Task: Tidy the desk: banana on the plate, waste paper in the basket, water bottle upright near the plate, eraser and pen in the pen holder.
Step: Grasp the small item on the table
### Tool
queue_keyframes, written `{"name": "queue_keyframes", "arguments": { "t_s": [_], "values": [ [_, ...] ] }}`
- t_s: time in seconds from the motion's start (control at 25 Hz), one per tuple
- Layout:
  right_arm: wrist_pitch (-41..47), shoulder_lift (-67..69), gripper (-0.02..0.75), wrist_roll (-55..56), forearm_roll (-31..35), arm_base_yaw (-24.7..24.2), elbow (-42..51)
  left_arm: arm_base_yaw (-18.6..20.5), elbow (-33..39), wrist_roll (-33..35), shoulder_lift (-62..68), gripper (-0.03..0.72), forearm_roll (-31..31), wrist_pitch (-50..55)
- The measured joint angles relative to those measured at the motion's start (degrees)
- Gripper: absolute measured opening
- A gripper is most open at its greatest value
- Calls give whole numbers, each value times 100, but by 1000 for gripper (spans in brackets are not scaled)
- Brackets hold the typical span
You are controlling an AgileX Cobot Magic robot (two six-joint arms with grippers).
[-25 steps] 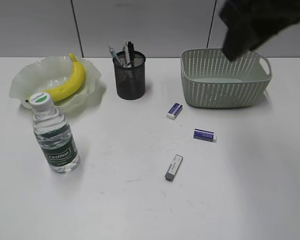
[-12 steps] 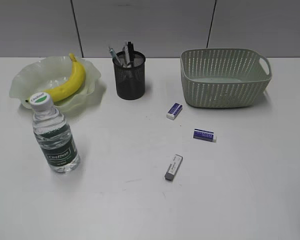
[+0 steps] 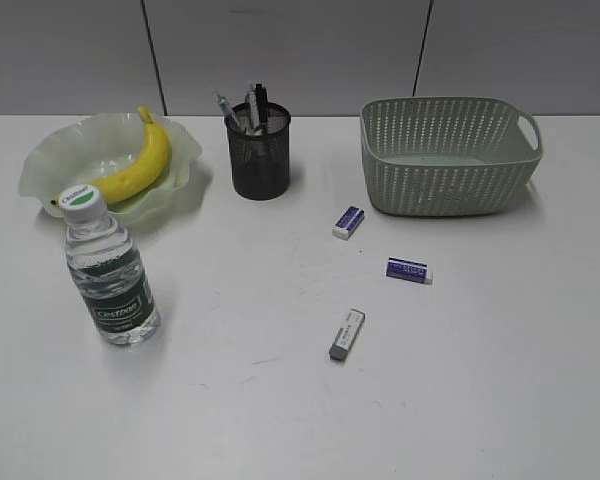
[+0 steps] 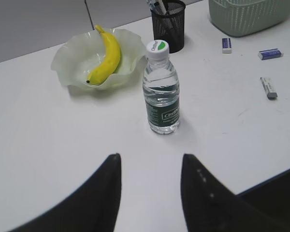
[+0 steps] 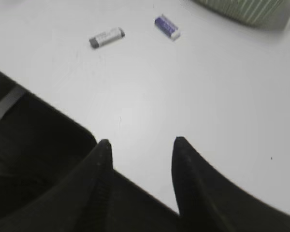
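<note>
banana in plate, far left | water bottle upright near plate | pens in pen holder | three erasers loose on table before basket | left claw open, empty | right claw open, empty

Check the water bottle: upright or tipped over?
Upright. The water bottle stands on its base on the desk, cap on top, just in front of the plate; neither claw touches it.
</note>
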Motion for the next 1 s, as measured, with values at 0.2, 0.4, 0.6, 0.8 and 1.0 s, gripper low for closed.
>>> {"name": "queue_keyframes", "arguments": {
  "t_s": [0.2, 0.4, 0.6, 0.8, 1.0],
  "values": [
    [-109, -1321, 336, 0, -26, 0, 64, 0, 0, 0, 259, 309, -51, 0],
    [-140, -1393, 334, 20, -141, 29, 71, 29, -65, 0, 1226, 309, -390, -102],
    [-140, -1393, 334, 25, -165, 36, 71, 41, -440, 116, 2671, 309, -884, -747],
    [-140, -1393, 333, 31, -170, 36, 71, 48, -1091, 221, 4285, 309, -1441, -1056],
    [-140, -1393, 333, 31, -176, 36, 71, -225, -1902, 242, 5882, 309, -1864, -1181]
  ]
}}
